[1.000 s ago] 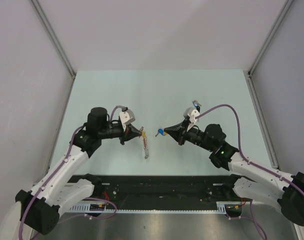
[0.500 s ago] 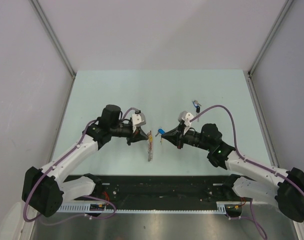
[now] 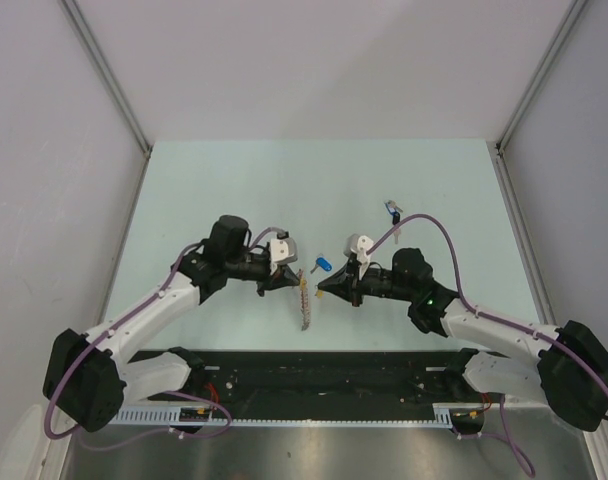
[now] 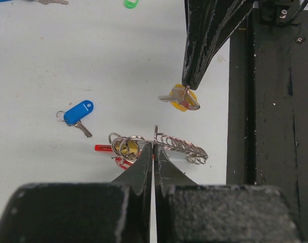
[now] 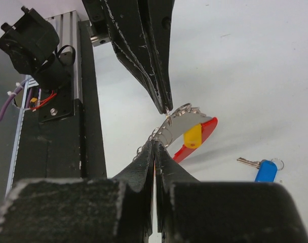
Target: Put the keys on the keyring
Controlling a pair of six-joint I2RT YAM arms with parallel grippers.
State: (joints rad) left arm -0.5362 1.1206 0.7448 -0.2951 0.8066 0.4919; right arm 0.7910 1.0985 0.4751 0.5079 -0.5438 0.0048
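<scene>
My left gripper [image 3: 296, 276] is shut on the top ring of the keyring [image 3: 304, 305], a silver coiled strand hanging below its tips. In the left wrist view the jaws [image 4: 154, 144] pinch the keyring [image 4: 182, 147], which carries a red band and a yellow piece. My right gripper [image 3: 321, 288] is shut on a yellow-headed key [image 4: 180, 99], a short gap from the keyring. In the right wrist view its tips [image 5: 154, 147] sit just below the keyring [image 5: 182, 121]. A blue key [image 3: 321, 265] lies on the table behind the two grippers.
A dark blue key [image 3: 392, 209] lies further back on the right. A green key head [image 4: 130, 3] shows at the top edge of the left wrist view. The black base rail [image 3: 314, 375] runs along the table's near edge, close under the grippers.
Both arms have moved in toward each other. The left gripper carried the keyring right. The right gripper moved left and nearer with the yellow key, so the tips are now almost together.
</scene>
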